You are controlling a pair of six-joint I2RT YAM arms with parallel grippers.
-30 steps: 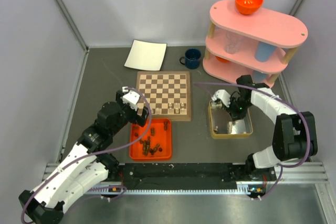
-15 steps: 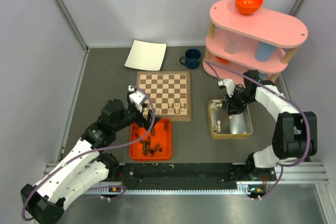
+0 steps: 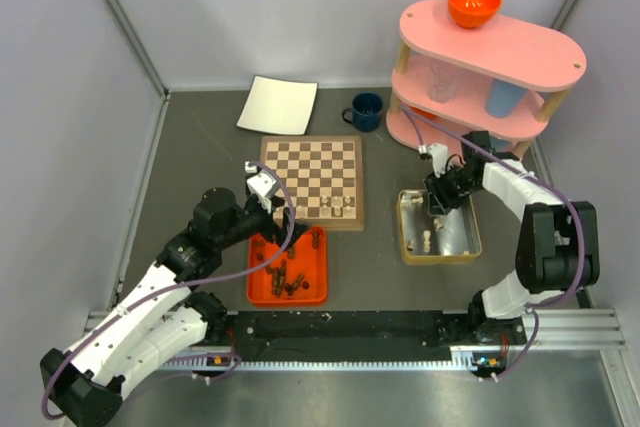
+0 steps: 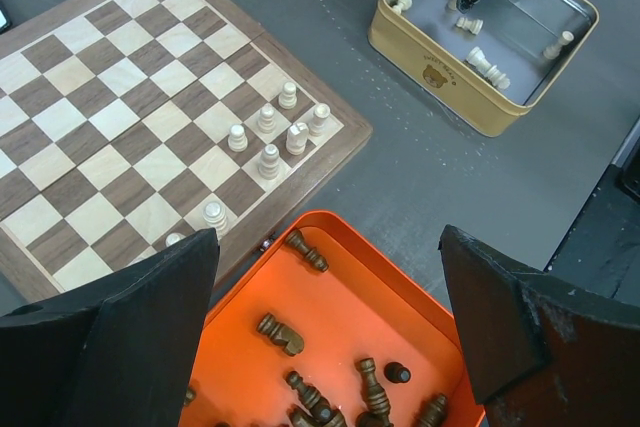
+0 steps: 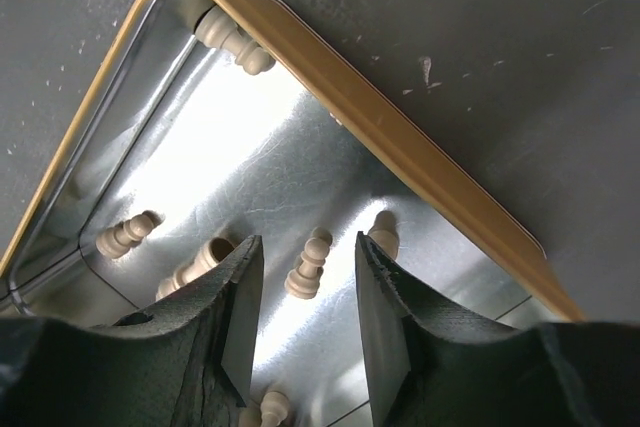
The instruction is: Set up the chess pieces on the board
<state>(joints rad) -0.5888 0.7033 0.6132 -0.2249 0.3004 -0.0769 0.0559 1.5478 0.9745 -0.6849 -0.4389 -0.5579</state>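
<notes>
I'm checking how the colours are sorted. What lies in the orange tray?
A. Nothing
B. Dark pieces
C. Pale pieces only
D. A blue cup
B: the tray holds dark pieces; the pale pieces lie in the tin and on the board.

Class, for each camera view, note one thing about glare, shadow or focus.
Right wrist: harsh glare off the tin, with the right claw dark and showing little detail. Left wrist: the board is sharp, while the left claw is dark and blocks the lower corners. Top: the light is even, the shadows are soft and the pieces look tiny.
</notes>
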